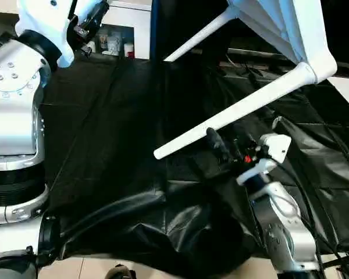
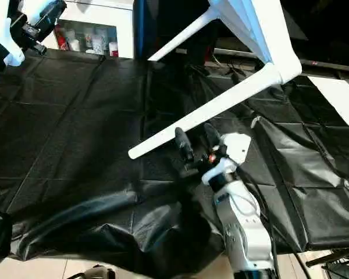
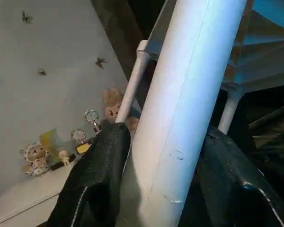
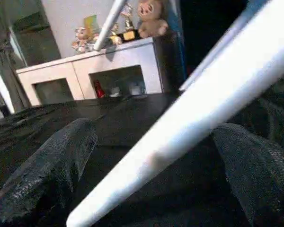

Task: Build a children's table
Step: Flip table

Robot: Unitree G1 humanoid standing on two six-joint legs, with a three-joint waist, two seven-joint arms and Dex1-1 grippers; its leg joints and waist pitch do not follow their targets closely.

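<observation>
The children's table hangs tilted above the work table, its white tabletop (image 1: 291, 23) at the upper right. Two white legs slant down to the left, a far one (image 2: 180, 38) and a near one (image 2: 209, 110). My left gripper (image 3: 163, 132) is shut on another thick white leg (image 3: 189, 94), with a black finger pressed on each side. The table's ribbed underside shows beyond it. My right gripper (image 2: 196, 139) is open just under the near leg. In the right wrist view that leg (image 4: 189, 123) crosses between the wide-spread fingers (image 4: 61, 156) without touching them.
A crumpled black sheet (image 2: 75, 116) covers the work table under the children's table. A white cabinet (image 2: 99, 13) with glass doors and small items stands at the back, with plush toys (image 4: 149, 16) on top. A white panel (image 2: 337, 99) lies at the right. Cables run along my right forearm (image 2: 241, 221).
</observation>
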